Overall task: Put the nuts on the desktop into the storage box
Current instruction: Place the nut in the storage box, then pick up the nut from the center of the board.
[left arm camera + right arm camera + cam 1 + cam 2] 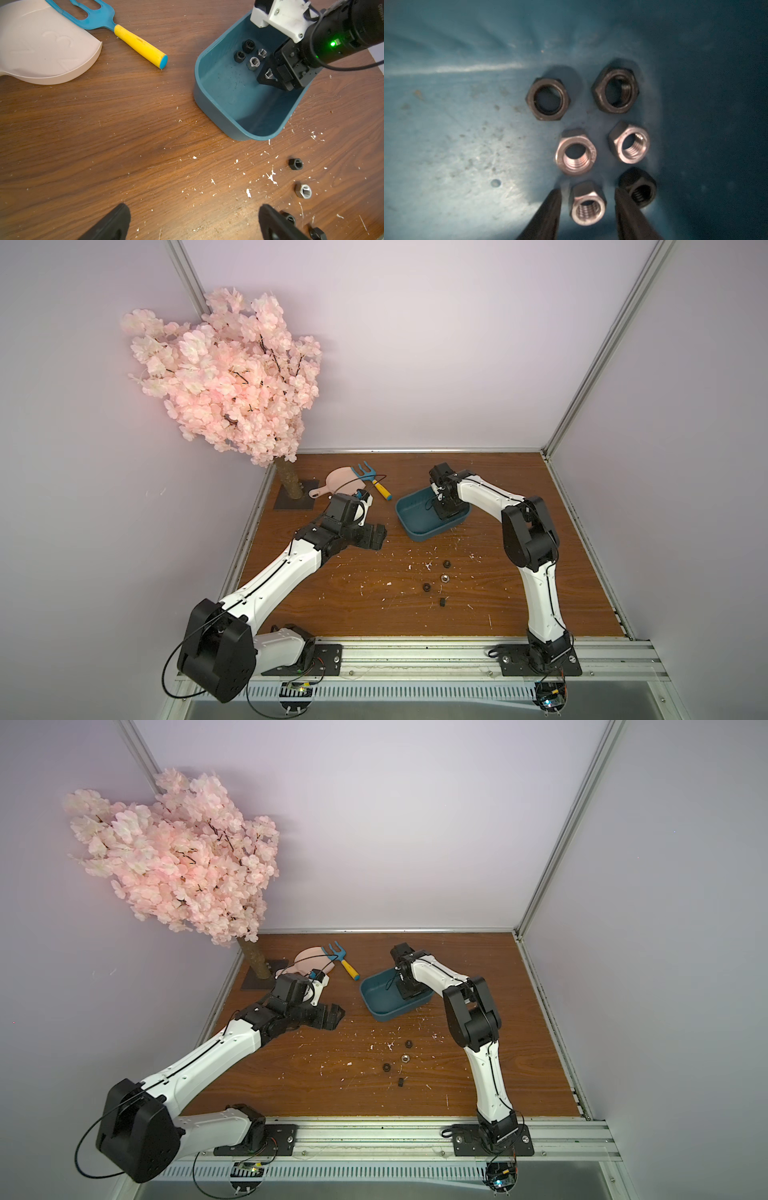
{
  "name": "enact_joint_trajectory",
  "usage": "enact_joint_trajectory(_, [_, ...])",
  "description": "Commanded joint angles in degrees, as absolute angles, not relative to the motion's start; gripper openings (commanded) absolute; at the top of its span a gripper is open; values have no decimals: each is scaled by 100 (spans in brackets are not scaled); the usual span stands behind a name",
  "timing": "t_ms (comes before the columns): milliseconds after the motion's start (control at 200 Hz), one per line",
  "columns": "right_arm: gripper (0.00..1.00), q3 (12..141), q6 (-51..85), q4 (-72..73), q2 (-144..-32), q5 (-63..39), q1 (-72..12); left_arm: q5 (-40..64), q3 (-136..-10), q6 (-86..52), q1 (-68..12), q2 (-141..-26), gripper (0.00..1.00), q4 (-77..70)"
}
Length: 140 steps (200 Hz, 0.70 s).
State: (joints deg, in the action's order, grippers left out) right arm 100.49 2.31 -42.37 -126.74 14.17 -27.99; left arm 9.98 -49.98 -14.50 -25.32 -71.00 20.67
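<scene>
Right tool (588,192): down inside the storage box (467,124), fingers apart, with a slim gap on each side of the silver nut (587,205) lying on the box floor between them. I judge that nut let go, not clamped.
Boxed nuts (576,152): five more lie just beyond the fingers, three black and two silver, close together near one end wall.
Box position: it sits on the counter (332,593) towards the far side, in front of the right arm.
Left tool (193,225): fingers spread wide with nothing between them, hovering over bare board just beside the loose nuts.
Loose nuts (444,578): four show on the counter, well apart from the box and nearer the front rail. Three are black and one is silver. In the left wrist view, one black nut is half hidden behind a finger.
Step in hand: dropping one nut off in the box, by my reading.
Progress: six in and four out, so past halfway on what shows.
Next move: lift the right tool straight up, clear of the rim and the boxed nuts, then send it to the loose cluster. The nuts are low and small, so the fingers must straddle one nut's flats and reach right down to the board.
Further out: a pink dustpan (338,481), a toy rake (376,485) and a blossom tree (224,381) play no part.
</scene>
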Motion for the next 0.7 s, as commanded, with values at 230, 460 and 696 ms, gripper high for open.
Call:
enact_joint_trajectory(230, [52, 9623, 110, -3516, -11457, 1364, -2782, 1696, -4878, -1396, -2520, -6830, 100, 1679])
enact_joint_trajectory(460, [53, 8023, 246, -1795, -9980, 758, -2812, 1618, -4831, -1316, -3240, -6643, 100, 1266])
enact_joint_trajectory(696, [99, 6082, 382, -36, -8190, 165, -2828, 1001, -4825, -1198, -4212, -6641, 100, 1026])
